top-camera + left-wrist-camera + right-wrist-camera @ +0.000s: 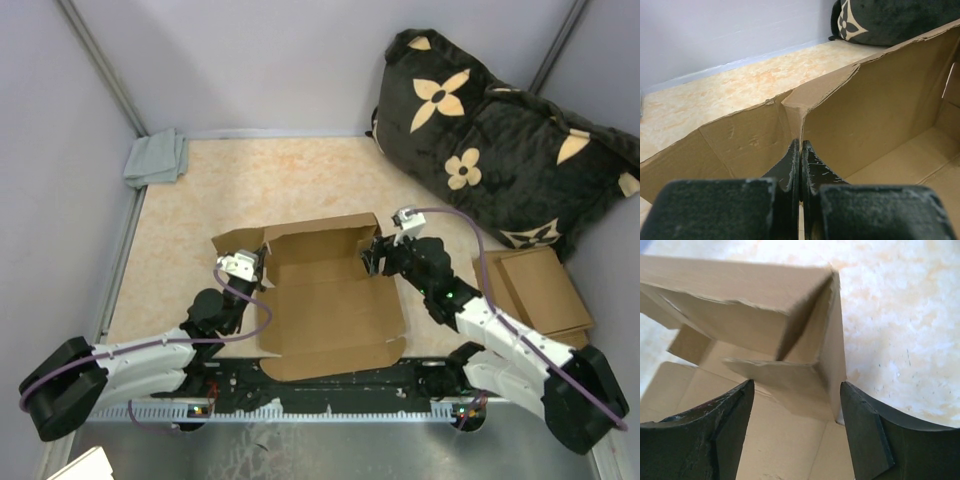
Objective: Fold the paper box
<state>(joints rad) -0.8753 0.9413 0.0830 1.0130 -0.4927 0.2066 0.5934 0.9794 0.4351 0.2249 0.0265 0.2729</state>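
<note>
- The paper box (330, 300) is plain brown corrugated cardboard, unprinted and partly erected. Its floor panel lies flat and its far wall stands up along the upper edge in the top view.
- A side flap splays out at the box's upper left corner. A long front flap lies flat along the lower edge, next to the arm bases.
- The box sits at the centre of the top view on the table (230, 190), between the two grippers.
- Left gripper (255, 268): its fingers (790, 165) are pressed together. In the left wrist view the tips point at the creased corner where the far wall meets the splayed flap. Whether they touch the cardboard cannot be told.
- Right gripper (372, 255): its jaws stand wide apart. In the right wrist view (795, 390) they straddle the box's upper right corner, with the upright wall edge and a folded-in tab between them. The right-hand finger (865, 435) is just beside the wall edge; contact cannot be confirmed.
- The cardboard is matte, with visible crease lines and ragged, fibrous cut edges along the wall tops. The finger pads are black, curved and scuffed.
- The table surface is smooth, mottled orange-beige.
- A black plush pillow (500, 140) with tan flower shapes lies at upper right.
- A stack of flat brown cardboard pieces (540, 290) lies at right, apart from the box.
- A folded grey cloth (158, 158) lies at upper left.
</note>
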